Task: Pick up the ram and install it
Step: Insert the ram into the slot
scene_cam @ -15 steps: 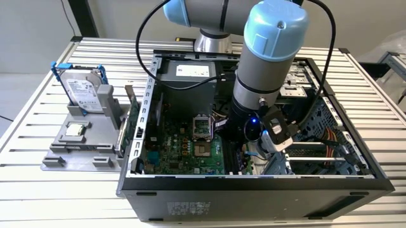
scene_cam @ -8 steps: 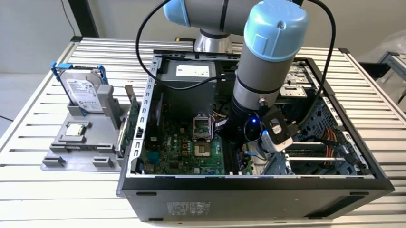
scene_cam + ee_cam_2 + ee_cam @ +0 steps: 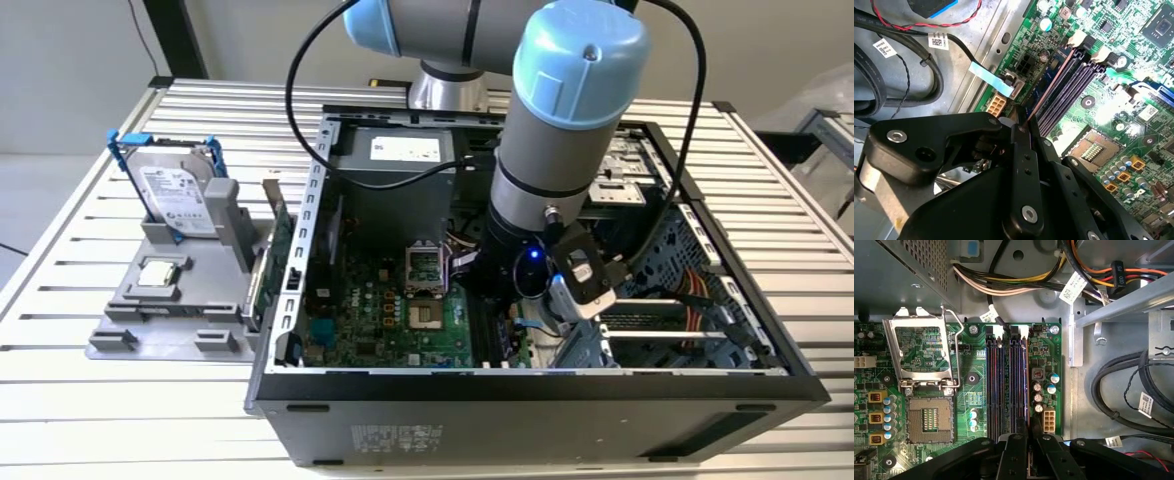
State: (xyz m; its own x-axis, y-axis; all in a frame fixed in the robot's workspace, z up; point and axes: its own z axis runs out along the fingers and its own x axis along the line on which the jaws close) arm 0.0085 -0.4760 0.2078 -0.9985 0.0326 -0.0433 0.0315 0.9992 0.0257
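arm: UR arm reaches down into open computer case (image 3: 534, 385) lying on slatted metal table (image 3: 80, 240); wrist low over motherboard (image 3: 387, 310) near its side at the exterior view's right
gripper: black two-finger gripper (image 3: 1029, 437) just above the memory slots (image 3: 1006, 385); also in second wrist view (image 3: 1024, 131)
fingers: drawn close together, pinching a thin board edge-on between the tips
ram: thin stick (image 3: 1046, 90) held in the fingertips, seen edge-on, running along the outer slot beside the capacitors; in first wrist view it lines up with that slot (image 3: 1026, 390); cannot tell if fully seated
slots: four long dark parallel slots, white latches (image 3: 1004, 330) at far end
cpu socket: open (image 3: 929, 417), metal retention frame (image 3: 921, 352) flipped up, beside the slots
cables: yellow/orange/black bundle (image 3: 1019, 282) beyond slots; black cables (image 3: 899, 75) on case floor
outside case: grey fixture tray (image 3: 174, 300) at the exterior view's left, hard drive (image 3: 174, 190) upright in it, small square processor chip (image 3: 160, 272) lying flat
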